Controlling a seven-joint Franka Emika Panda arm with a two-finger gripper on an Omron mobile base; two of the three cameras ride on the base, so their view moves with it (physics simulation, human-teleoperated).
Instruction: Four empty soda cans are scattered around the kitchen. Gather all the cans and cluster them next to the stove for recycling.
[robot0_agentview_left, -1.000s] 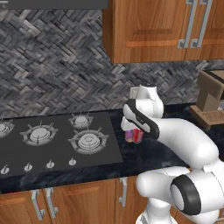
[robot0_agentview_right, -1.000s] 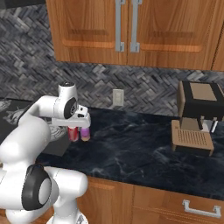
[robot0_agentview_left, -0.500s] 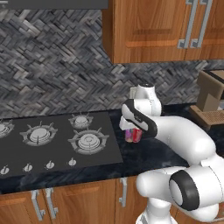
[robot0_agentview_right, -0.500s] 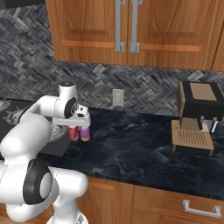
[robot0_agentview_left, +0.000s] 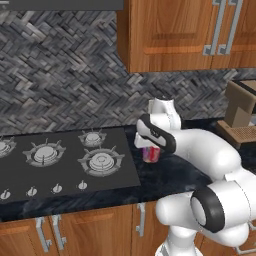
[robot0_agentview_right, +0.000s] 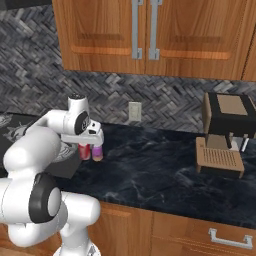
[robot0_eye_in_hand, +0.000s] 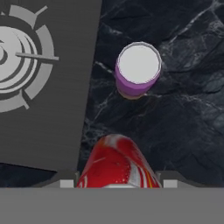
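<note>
My gripper (robot0_eye_in_hand: 117, 183) is shut on a red soda can (robot0_eye_in_hand: 116, 162), which fills the gap between the two fingertips (robot0_eye_in_hand: 65, 182). It sits low over the black counter just right of the stove (robot0_agentview_left: 65, 170). A pink-purple soda can (robot0_eye_in_hand: 138, 70) with a pale top stands upright on the counter close beyond it, apart from the red one. In the right base view the red can (robot0_agentview_right: 85, 151) and the pink can (robot0_agentview_right: 97, 152) stand side by side under the hand (robot0_agentview_right: 90, 142). Whether the red can's base touches the counter I cannot tell.
The stove's edge (robot0_eye_in_hand: 89, 100) runs right beside both cans, with a grey burner (robot0_agentview_left: 102, 160) nearest. A brown coffee machine (robot0_agentview_right: 225, 130) stands far right on the counter. Wood cabinets (robot0_agentview_right: 150, 35) hang overhead. Open marbled counter (robot0_agentview_right: 160, 165) lies between the cans and the machine.
</note>
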